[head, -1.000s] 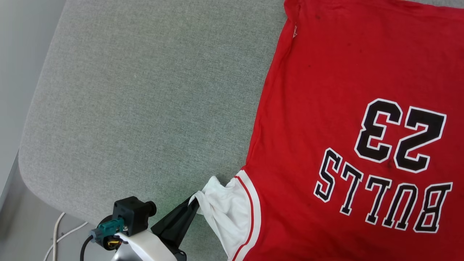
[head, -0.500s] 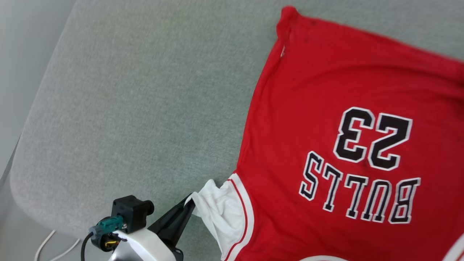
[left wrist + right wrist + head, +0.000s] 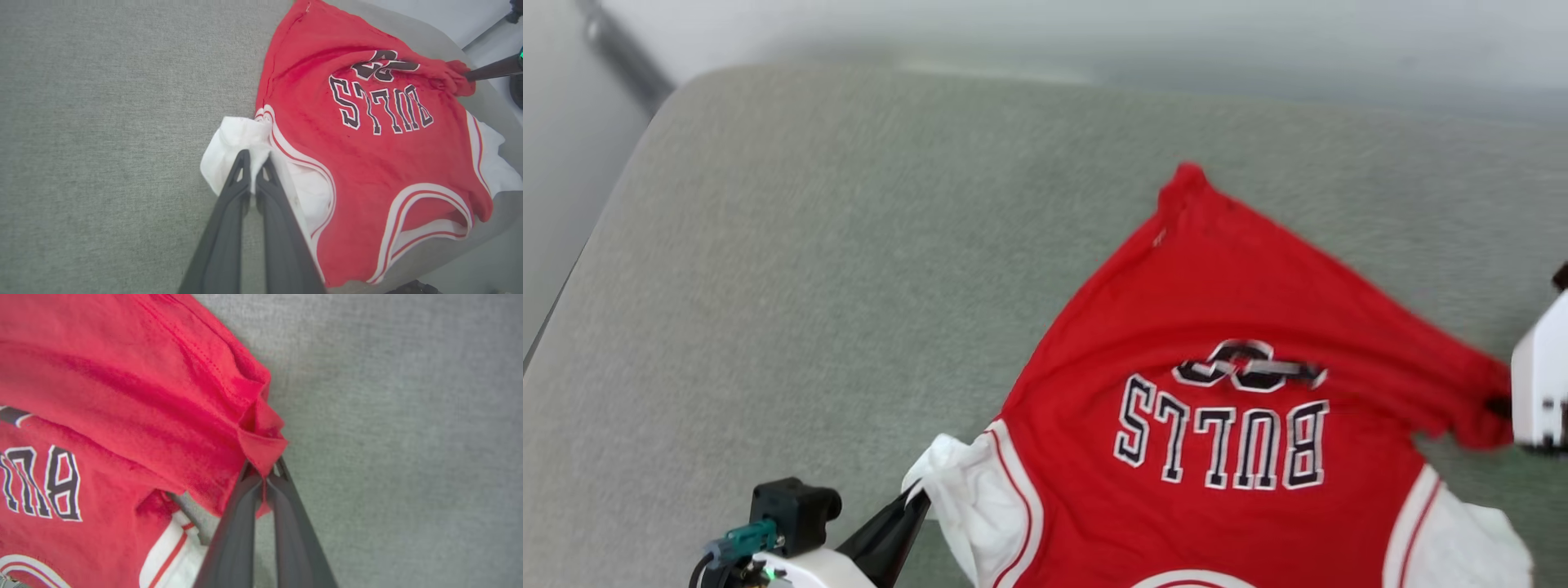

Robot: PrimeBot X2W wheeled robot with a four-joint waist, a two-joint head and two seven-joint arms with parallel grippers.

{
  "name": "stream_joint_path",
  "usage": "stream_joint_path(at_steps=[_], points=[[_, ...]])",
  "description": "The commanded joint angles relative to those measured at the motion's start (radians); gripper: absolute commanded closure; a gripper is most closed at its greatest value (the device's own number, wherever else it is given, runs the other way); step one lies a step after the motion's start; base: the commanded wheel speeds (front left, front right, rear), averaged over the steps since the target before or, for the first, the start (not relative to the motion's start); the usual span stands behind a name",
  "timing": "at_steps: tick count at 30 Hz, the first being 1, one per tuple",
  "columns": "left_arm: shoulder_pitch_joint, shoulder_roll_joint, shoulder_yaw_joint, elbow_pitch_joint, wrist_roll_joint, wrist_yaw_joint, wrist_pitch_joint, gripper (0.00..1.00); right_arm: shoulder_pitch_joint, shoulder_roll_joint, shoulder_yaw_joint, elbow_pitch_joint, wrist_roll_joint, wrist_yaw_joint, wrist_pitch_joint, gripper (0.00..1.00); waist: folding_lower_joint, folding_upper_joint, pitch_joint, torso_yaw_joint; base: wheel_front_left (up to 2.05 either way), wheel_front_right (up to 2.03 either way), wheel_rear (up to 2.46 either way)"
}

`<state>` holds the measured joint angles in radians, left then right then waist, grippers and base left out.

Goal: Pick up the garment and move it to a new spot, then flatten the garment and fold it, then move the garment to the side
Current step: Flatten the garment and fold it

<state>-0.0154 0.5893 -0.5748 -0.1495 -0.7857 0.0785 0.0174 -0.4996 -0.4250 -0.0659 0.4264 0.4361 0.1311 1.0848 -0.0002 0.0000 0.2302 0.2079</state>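
Observation:
The garment point(image 3: 1143, 327) is a red jersey lying on the grey cushion, lettering up, with "BULLS" upside down toward me and the "23" creased into a fold. My left gripper point(image 3: 919, 494) is shut on its white sleeve point(image 3: 233, 134) at the lower left. My right gripper point(image 3: 263, 473) is shut on a bunched corner of the red hem point(image 3: 261, 445), lifted slightly off the cushion at the right. The right gripper's dark fingers point(image 3: 488, 70) also reach in from the right edge of the left wrist view. The other white sleeve point(image 3: 1462, 539) lies at the lower right.
The grey upholstered cushion point(image 3: 809, 286) spreads wide to the left of and beyond the garment. Its rounded far edge point(image 3: 1013, 77) meets a pale wall, and its left edge point(image 3: 572, 261) drops off. My right arm's white forearm point(image 3: 1539, 384) enters at the right edge.
The head camera has tilted, so the whole picture has shifted. My right gripper has shut on the hem corner and drawn it toward the lettering, creasing the "23". The left gripper still holds the sleeve.

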Motion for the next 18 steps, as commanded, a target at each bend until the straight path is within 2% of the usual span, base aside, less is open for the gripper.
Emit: stream_joint_path(at_steps=[1, 8, 13, 18], points=[[0.023, 0.004, 0.005, 0.004, -0.009, 0.008, -0.006, 1.0, 0.071, -0.013, 0.008, -0.047, 0.031, -0.001, 0.005, 1.0, 0.0002, 0.0, -0.075, -0.07, 0.0, 0.0, 0.0], [0.057, 0.0, 0.013, 0.01, -0.025, 0.021, -0.024, 1.0, 0.286, -0.032, -0.014, -0.235, 0.114, -0.001, 0.012, 1.0, 0.0002, 0.0, -0.134, -0.129, 0.0, 0.0, 0.0], [0.071, -0.007, 0.021, 0.011, -0.035, 0.032, -0.039, 1.0, 0.431, 0.004, -0.036, -0.337, 0.124, -0.001, 0.007, 1.0, 0.0002, 0.0, -0.16, -0.16, 0.0, 0.0, 0.0], [0.065, -0.017, 0.02, 0.012, -0.036, 0.036, -0.041, 1.0, 0.528, 0.033, -0.066, -0.384, 0.115, -0.001, -0.01, 1.0, 0.0002, 0.0, -0.175, -0.167, 0.0, 0.0, 0.0]])
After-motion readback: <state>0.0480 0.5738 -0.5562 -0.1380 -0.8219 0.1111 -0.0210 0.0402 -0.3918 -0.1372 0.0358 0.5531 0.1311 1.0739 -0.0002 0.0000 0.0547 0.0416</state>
